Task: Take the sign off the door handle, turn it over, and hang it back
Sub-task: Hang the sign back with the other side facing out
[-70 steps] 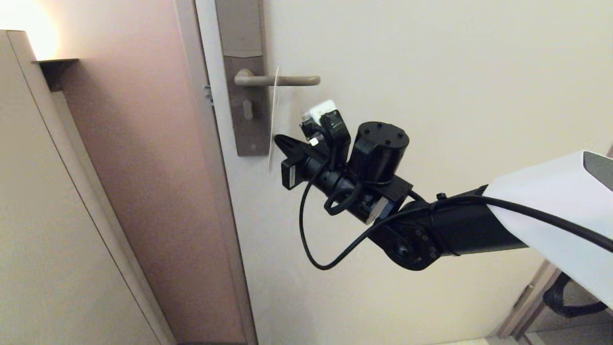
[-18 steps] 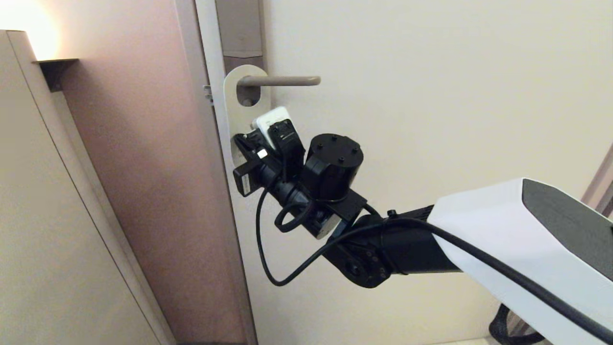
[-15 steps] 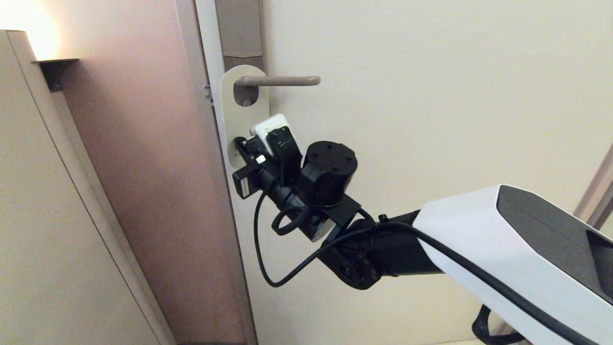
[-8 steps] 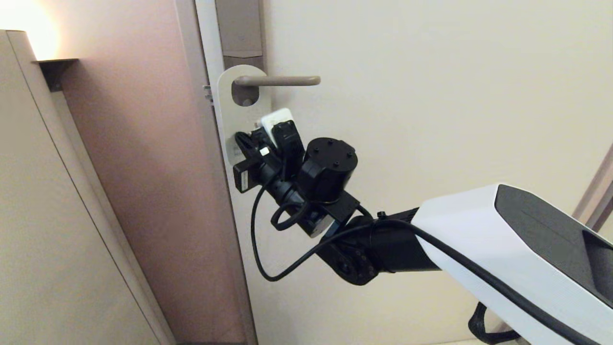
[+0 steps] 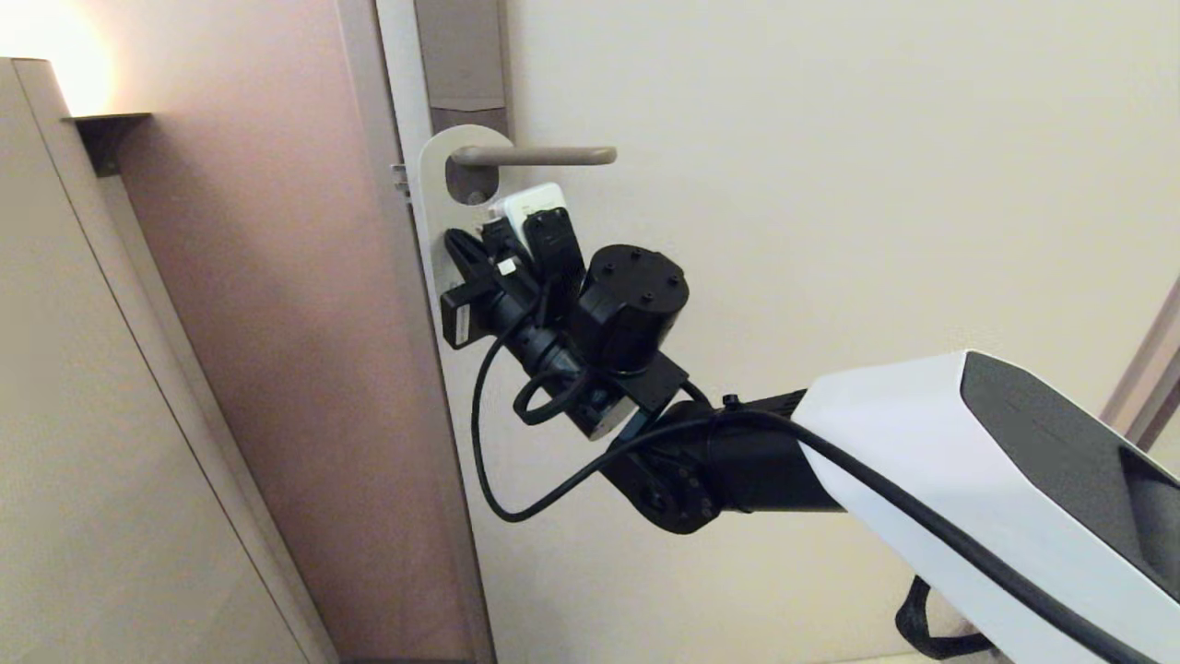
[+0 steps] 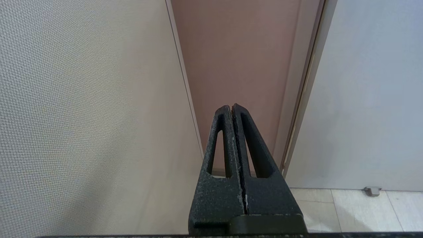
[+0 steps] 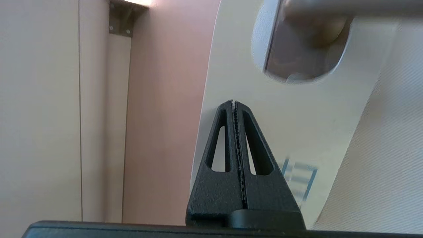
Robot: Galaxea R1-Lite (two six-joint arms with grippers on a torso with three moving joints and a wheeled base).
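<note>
- Right claw (image 5: pixel 458 247) is closed flat on the sign's (image 5: pixel 431 198) lower part, steadying it with its hole around the door handle (image 5: pixel 544 156).
- Left claw (image 6: pixel 232 107) is parked, closed on nothing.

cream door (image 5: pixel 830 184), pinkish-brown wall (image 5: pixel 277 277) w/ warm light (image 5: pixel 46 46) top left, pale floor tiles (image 6: pixel 357 208), prob.

The right pincer (image 5: pixel 458 247) presses close against the sign (image 5: pixel 431 198) under the door handle (image 5: pixel 539 156); the door frame (image 5: pixel 396 111) crowds its left side.
</note>
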